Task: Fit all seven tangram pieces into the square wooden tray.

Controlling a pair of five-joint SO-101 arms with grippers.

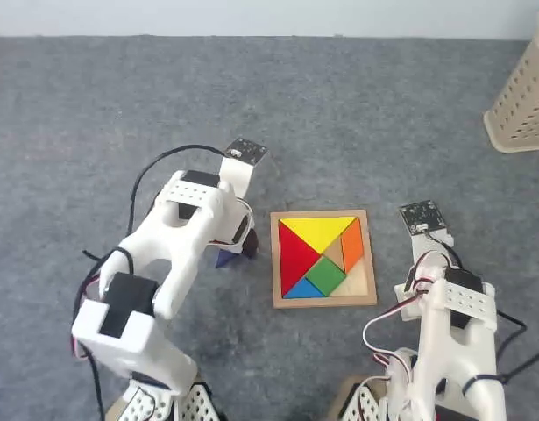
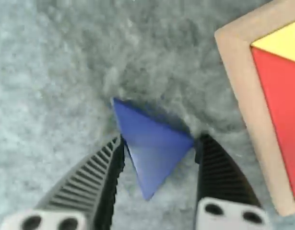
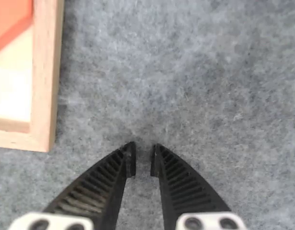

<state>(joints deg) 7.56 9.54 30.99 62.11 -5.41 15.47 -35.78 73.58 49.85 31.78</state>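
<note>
**Grey-carpet scene: left gripper (image 2: 159,142) closes on blue triangle (image 2: 154,143) beside wooden tray (image 1: 274,263)**

On the left arm, the jaws stand spread to the width of the blue triangle and bracket it from both sides. One ribbed fingertip (image 2: 116,149) presses on a long edge and the other sits at the opposite corner. The triangle lies flat on the grey carpet (image 1: 120,105), outside the wooden tray and just beside the tray's wall on the left arm's side. From the high view it shows as a dark wedge under the tip of the left arm.

The right gripper (image 3: 143,157) hangs low over bare carpet just off the tray's near corner on its own side. Its jaws are drawn in to a thin slit and hold nothing.

Inside the tray, a yellow triangle (image 1: 317,231) lies along the far wall and a red triangle (image 1: 294,256) along the wall nearest the left arm. An orange parallelogram (image 1: 353,244) sits against the opposite wall, and a green square (image 1: 326,275) rests near the middle. A light-blue triangle (image 1: 301,288) lies on the near wall. A tan patch beside the green square cannot be told from bare wood. Pale tray floor shows in the near corner on the right arm's side.

A beige slotted basket (image 1: 521,96) stands at the far right edge of the carpet, well apart from the tray.
</note>
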